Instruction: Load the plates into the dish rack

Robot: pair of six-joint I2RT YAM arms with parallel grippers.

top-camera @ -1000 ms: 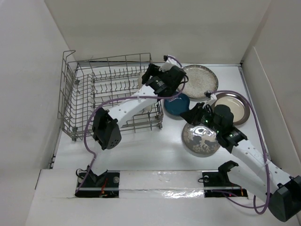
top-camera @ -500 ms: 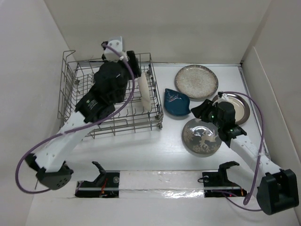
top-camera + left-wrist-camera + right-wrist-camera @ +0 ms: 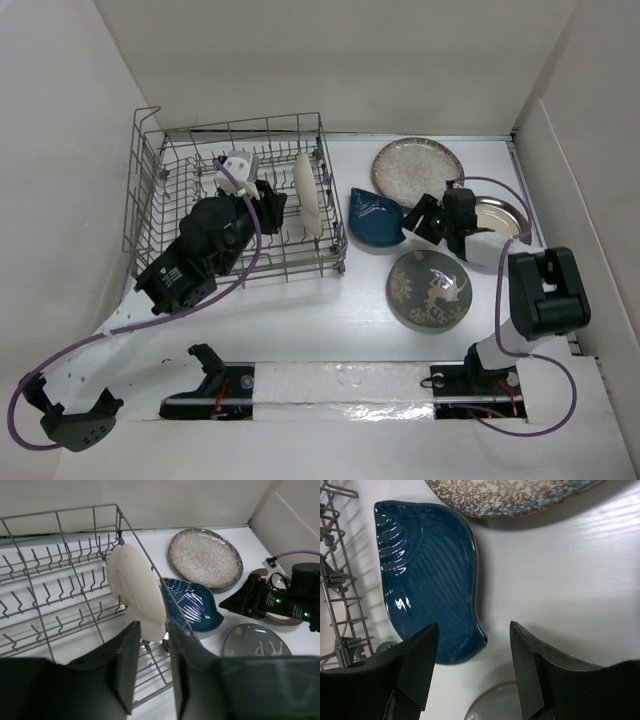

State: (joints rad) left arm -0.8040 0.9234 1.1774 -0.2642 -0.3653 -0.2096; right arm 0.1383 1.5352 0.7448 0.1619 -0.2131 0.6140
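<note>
The grey wire dish rack [image 3: 150, 215] stands at the left, with a cream plate [image 3: 307, 195] upright on edge between its tines at the right end. My left gripper [image 3: 268, 205] hangs over the rack just left of that plate. In the left wrist view its fingers [image 3: 127, 665] are apart and empty, and the cream plate [image 3: 136, 597] stands just past the tips. The dark blue teardrop dish [image 3: 427, 585] lies flat on the table. My right gripper [image 3: 475, 630] is open above its narrow end. A grey deer plate [image 3: 430, 288], a speckled plate [image 3: 417, 173] and a silver-rimmed plate [image 3: 497, 222] lie flat.
The rack's right wall [image 3: 165, 587] runs between the cream plate and the blue dish [image 3: 192, 605]. White walls enclose the table on the left, back and right. The right arm's body [image 3: 540, 290] is folded up near the right wall.
The left arm swung from the blue dish's side to the rack and drew back from the upright cream plate. The right gripper came down towards the blue dish and opened.
</note>
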